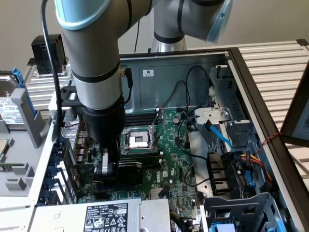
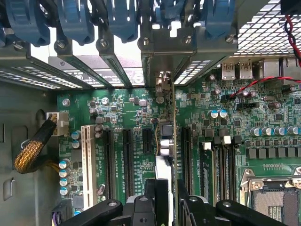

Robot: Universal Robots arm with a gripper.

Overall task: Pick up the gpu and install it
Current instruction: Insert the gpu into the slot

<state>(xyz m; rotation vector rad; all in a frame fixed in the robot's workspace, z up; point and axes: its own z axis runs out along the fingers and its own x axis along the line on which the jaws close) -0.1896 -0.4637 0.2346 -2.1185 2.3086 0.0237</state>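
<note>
1. Open on its side, the computer case lay with the green motherboard facing up, a power supply at the near edge and a drive cage toward the exterior view's right.
2. Directly under the gripper sat the gpu, its black shroud just beside the fingers, low among the expansion slots near the case's rear wall.
3. From the wrist view, the card stood on edge between the fingers, its long axis running away from the gripper toward the rear slot brackets, in line with the black slots on either side.
4. Jaws were part-way closed, clamped on the card's upper edge.
5. By my reading, the card was at its slot; whether it was fully seated could not be told.
</note>
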